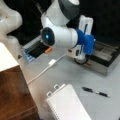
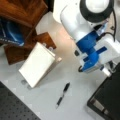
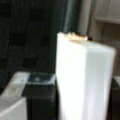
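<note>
My gripper point(image 1: 86, 22) is at a front view's upper right, on a blue wrist mount point(image 1: 88, 44), raised over the near edge of a black tray point(image 1: 106, 60). In a front view the same blue mount point(image 2: 91, 53) hangs beside the tray point(image 2: 107, 101). The wrist view is filled by a tall white slab point(image 3: 83, 80) against a dark background. I cannot make out separate fingers, nor whether the slab is held. A black pen point(image 1: 96, 92) point(image 2: 63, 94) lies on the grey table, well apart from the gripper.
A white ribbed pad with two clips point(image 1: 67, 105) point(image 2: 37, 63) lies near a wooden block point(image 1: 13, 96) point(image 2: 23, 13). A white cable point(image 1: 48, 65) runs across the table. A dark flat tray point(image 1: 33, 51) with an orange piece point(image 1: 48, 50) sits behind it.
</note>
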Controlling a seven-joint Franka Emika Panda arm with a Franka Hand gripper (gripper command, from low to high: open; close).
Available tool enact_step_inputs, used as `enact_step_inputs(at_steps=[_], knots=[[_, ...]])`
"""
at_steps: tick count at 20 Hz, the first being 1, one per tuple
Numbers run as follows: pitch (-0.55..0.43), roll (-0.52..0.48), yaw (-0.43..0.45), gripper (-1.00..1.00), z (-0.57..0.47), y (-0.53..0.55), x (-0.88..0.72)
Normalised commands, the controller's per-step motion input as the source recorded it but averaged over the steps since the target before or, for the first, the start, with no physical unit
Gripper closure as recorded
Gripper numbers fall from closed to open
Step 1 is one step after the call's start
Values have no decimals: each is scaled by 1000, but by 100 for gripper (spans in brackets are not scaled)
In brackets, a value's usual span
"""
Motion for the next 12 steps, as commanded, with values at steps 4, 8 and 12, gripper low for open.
enact_step_inputs(at_steps=[4,8,12], knots=[[74,-6,212,100,412,107,120],[81,-32,185,100,354,92,120],[82,-4,172,100,421,120,107]])
